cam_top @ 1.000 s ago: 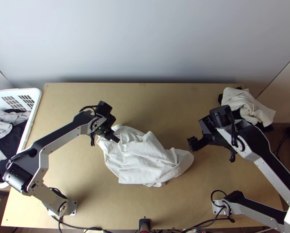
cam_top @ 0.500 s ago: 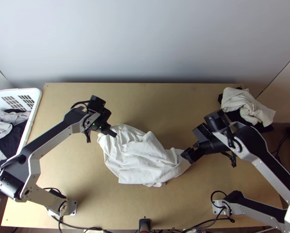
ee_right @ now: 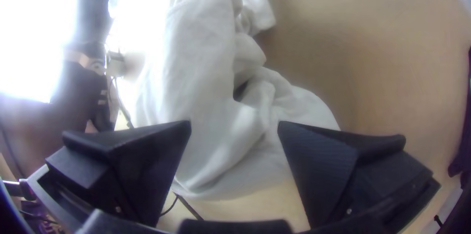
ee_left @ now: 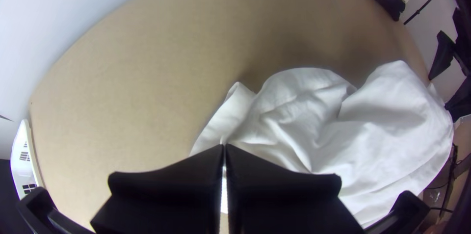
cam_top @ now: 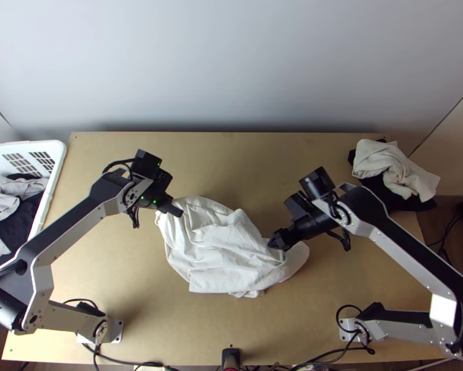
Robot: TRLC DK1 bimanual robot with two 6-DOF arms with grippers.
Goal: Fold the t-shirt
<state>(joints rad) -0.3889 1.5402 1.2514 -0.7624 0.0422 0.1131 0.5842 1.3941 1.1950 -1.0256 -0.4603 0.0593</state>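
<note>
One white t-shirt (cam_top: 222, 256), rumpled, layers overlapping, on the counter (cam_top: 138, 309). Not flat, no clean fold yet. Right pincer (ee_right: 234, 123) is over the shirt's right end, spread wide, cloth below and between the fingers. Left pincer (ee_left: 223, 146) is at the shirt's far left corner, pressed together; can't confirm any cloth in it.

Risks: right one could catch several layers at once, since that end is creased and hard to separate; lifting would then bunch the shirt more. Coming in too high means it shuts on air. If left has no cloth, a pull from the right just drags the whole shirt, nothing anchors it. Folding over these wrinkles likely gives a crooked result.

Laundry basket (cam_top: 57, 162) is left of the shirt, well apart. Cream cloth (cam_top: 389, 166) on black cloth (cam_top: 424, 204) sits beyond the shirt, far right.
</note>
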